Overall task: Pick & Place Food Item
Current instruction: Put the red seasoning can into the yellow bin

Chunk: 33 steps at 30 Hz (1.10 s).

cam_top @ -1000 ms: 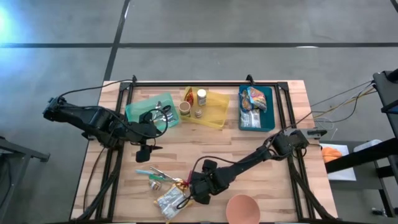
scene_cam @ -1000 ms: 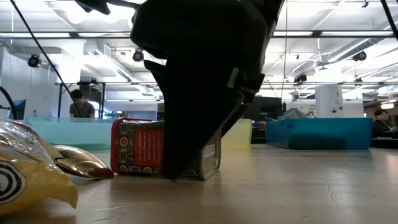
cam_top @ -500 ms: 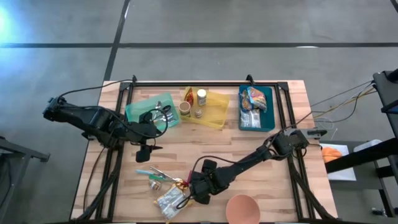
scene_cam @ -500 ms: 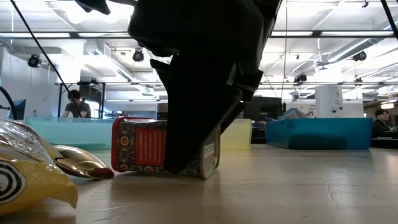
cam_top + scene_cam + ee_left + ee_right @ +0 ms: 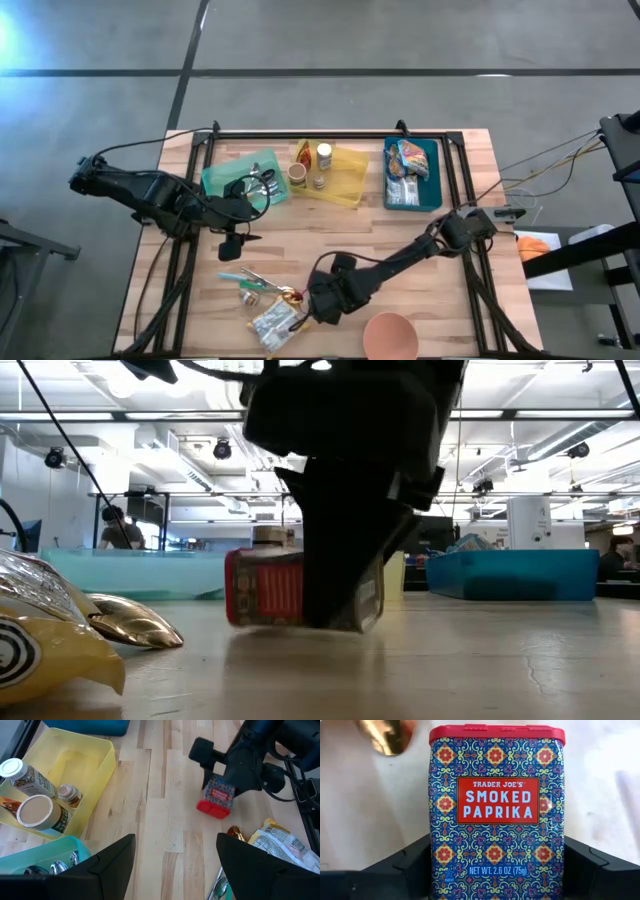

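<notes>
**Right hand has the paprika tin off the boards**

The right hand [image 5: 322, 305] is clamped on the smoked paprika tin [image 5: 496, 815], one dark finger on each side of the patterned body, red lid pointing away from the wrist. From table height the tin [image 5: 268, 588] hangs clear of the tabletop [image 5: 420, 660], a thin gap and a soft shadow beneath it, and it sits slightly tilted. From above, this is all happening near the front edge of the tabletop [image 5: 400, 225], just beside the foil snack packets [image 5: 275, 322] and close to the pink bowl [image 5: 390, 336].

Seen from the left wrist, the tin [image 5: 216, 799] shows its red lid lowest, with the right arm's black body directly over it and a gold spoon [image 5: 236, 833] just beside.

The left hand [image 5: 232, 245] hovers over bare wood near the green tray [image 5: 225, 175], fingers apart and holding nothing.

Along the back stand the yellow tray [image 5: 345, 180] with jars in it and the blue tray [image 5: 425, 195] with packets. Far off in the room, a person [image 5: 115, 528] is visible behind the trays.
</notes>
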Each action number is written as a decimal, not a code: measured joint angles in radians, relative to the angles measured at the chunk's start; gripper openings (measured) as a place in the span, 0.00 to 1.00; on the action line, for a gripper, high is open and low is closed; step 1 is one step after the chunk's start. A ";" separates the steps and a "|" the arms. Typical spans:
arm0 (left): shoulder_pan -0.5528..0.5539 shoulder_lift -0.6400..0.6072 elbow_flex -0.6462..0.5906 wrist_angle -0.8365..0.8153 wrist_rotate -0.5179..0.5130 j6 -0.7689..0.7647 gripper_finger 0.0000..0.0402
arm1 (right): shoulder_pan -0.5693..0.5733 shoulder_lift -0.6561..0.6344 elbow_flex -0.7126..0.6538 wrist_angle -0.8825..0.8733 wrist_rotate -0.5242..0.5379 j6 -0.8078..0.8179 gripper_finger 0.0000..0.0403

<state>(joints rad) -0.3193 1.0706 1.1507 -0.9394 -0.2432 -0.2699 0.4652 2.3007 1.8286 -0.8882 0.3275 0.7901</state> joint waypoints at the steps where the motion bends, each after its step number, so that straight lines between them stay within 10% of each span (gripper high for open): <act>1: 0.000 0.000 0.000 0.000 0.000 0.000 0.70 | 0.004 -0.005 0.000 -0.005 0.017 0.008 0.73; 9: 0.000 0.000 0.000 0.010 0.000 -0.013 0.70 | 0.046 -0.072 0.000 -0.033 0.143 0.023 0.73; 19: 0.000 0.000 -0.045 0.280 0.000 -0.565 0.70 | 0.065 -0.146 0.000 -0.155 0.309 0.017 0.73; 33: 0.004 0.000 -0.172 0.408 -0.009 -0.778 0.70 | 0.064 -0.202 0.004 -0.223 0.501 -0.027 0.73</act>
<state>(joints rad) -0.3149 1.0710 0.9789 -0.5312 -0.2523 -1.0481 0.5296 2.0983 1.8330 -1.1112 0.8288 0.7633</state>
